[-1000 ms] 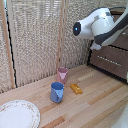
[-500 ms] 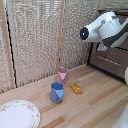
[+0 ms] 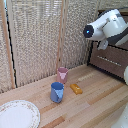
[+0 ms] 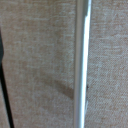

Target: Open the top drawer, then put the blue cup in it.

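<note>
Tool's jaws open, arm point(image 3: 107, 27) raised by dresser, blue cup point(image 3: 57, 92) well apart below on table point(image 3: 90, 107).

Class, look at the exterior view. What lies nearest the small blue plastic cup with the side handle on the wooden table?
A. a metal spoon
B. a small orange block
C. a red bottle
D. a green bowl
B: the small orange block lies on the wooden table just beside the small blue plastic cup, toward the exterior view's right; no bowl, bottle or spoon shows.
</note>
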Robot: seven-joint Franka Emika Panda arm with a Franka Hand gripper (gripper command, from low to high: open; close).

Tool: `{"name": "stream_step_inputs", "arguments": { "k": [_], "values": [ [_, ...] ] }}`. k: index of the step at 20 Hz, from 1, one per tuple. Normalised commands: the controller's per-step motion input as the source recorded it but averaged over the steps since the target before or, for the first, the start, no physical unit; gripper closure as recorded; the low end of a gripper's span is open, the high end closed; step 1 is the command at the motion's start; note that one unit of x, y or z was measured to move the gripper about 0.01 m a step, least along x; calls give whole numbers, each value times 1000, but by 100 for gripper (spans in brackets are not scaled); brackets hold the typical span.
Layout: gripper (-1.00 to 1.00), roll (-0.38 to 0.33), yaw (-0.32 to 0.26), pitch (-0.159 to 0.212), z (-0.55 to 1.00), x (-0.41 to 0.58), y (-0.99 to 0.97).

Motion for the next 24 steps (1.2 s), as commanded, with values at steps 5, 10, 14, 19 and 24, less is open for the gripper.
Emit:
{"name": "stream_step_inputs", "arguments": {
  "k": [5, 10, 14, 19, 24],
  "values": [
    [-100, 53, 9, 15, 145, -45, -853],
    [100, 36, 15, 2, -3, 6, -409],
    [100, 0, 3, 0, 0, 1, 0],
    [100, 0, 21, 8, -19, 0, 0],
    [100, -1, 39, 15, -49, -21, 0]
  ]
}}
